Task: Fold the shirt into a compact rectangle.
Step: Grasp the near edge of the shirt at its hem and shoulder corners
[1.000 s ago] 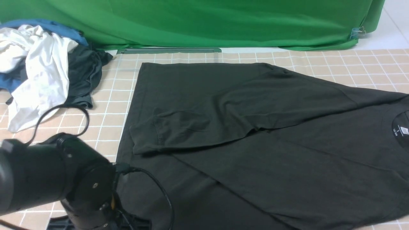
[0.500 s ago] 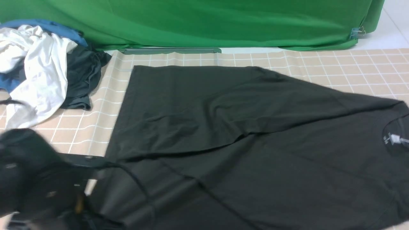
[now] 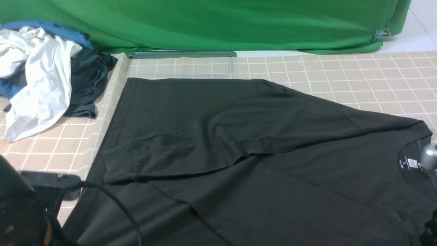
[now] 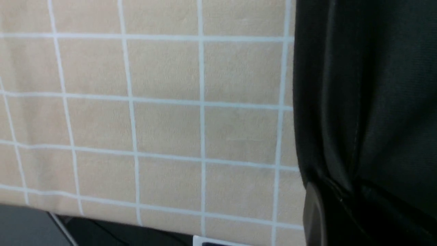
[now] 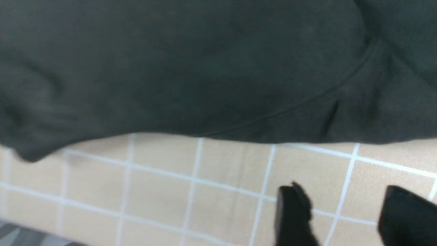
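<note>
Two wrist views showed what the front view hid: the left gripper [image 4: 336, 201] pinched closed on the edge of the charcoal-black cotton T-shirt [image 3: 273, 171], which lay spread on a beige grid-patterned tablecloth [image 3: 341, 68]. The right gripper [image 5: 348, 218] had its fingers apart and empty.

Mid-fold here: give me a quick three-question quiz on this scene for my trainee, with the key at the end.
1. True or false: the right gripper is clamped on the shirt.
2. The pile of clothes lies: A) on top of the shirt; B) at the far left, beside the shirt; C) at the right, by the collar.
3. Which gripper pinches the shirt's edge?
Key: 1 false, its jaws stand open above the checked tablecloth; 2 B; 3 the left gripper.
</note>
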Available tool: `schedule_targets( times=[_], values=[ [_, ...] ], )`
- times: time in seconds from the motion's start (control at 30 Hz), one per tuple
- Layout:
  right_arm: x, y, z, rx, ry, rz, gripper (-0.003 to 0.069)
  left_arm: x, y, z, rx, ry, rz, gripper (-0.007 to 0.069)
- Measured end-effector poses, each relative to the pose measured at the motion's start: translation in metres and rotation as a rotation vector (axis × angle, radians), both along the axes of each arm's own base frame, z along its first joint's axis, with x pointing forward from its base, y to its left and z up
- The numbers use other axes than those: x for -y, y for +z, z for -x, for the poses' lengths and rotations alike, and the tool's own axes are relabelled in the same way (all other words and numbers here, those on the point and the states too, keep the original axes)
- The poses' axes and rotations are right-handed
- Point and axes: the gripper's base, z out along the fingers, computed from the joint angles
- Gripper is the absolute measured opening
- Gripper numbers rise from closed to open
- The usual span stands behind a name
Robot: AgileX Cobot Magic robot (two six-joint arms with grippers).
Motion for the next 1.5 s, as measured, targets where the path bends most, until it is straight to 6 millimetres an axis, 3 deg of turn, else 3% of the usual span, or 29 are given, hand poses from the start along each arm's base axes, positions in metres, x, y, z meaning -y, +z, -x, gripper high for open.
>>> schedule_targets(
  times=[0.2,0.4,0.53,0.63,0.67,0.73,0.83,1.0,1.1,1.27,1.43,1.5],
  values=[
    [0.006,-0.031,-0.016,-0.051,-0.049,0.052,0.0566,0.005,-0.013,0.008,-0.038,0.018,0.082,0.0039],
    [0.007,-0.06,-0.026,-0.155,-0.063,0.062,0.0587,0.018,-0.016,0.004,-0.009,0.018,0.22,0.0039],
    [0.007,-0.065,-0.03,-0.173,-0.071,0.063,0.0584,0.019,-0.017,0.003,-0.009,0.016,0.219,0.0039],
    [0.008,-0.067,-0.031,-0.184,-0.061,0.074,0.0506,0.017,-0.017,0.002,-0.002,0.008,0.207,0.0039],
    [0.009,-0.067,-0.032,-0.185,-0.052,0.082,0.0441,0.017,-0.017,0.002,-0.005,0.011,0.205,0.0039],
    [0.012,-0.067,-0.034,-0.179,-0.019,0.106,0.0227,0.015,-0.017,0.002,0.0,0.015,0.181,0.0039],
    [0.011,-0.065,-0.038,-0.185,0.005,0.096,0.0071,0.013,-0.013,0.0,0.009,0.021,0.153,0.0039],
    [0.008,-0.05,-0.047,-0.16,0.006,0.07,0.0038,0.021,0.014,-0.019,0.117,-0.006,0.17,0.0039],
    [0.008,-0.029,-0.052,-0.106,0.015,0.067,0.0038,0.025,0.039,-0.035,0.211,-0.005,0.197,0.0039],
    [0.006,-0.005,-0.056,-0.095,0.02,0.048,0.0038,0.011,0.069,-0.063,0.295,0.062,0.238,0.0039],
    [0.0,-0.004,-0.052,-0.138,0.02,0.006,0.0054,-0.007,0.069,-0.077,0.278,0.098,0.246,0.0039],
    [-0.012,-0.008,-0.048,-0.152,0.067,0.003,0.0162,-0.019,0.063,-0.084,0.256,0.134,0.234,0.0039]
  ],
)
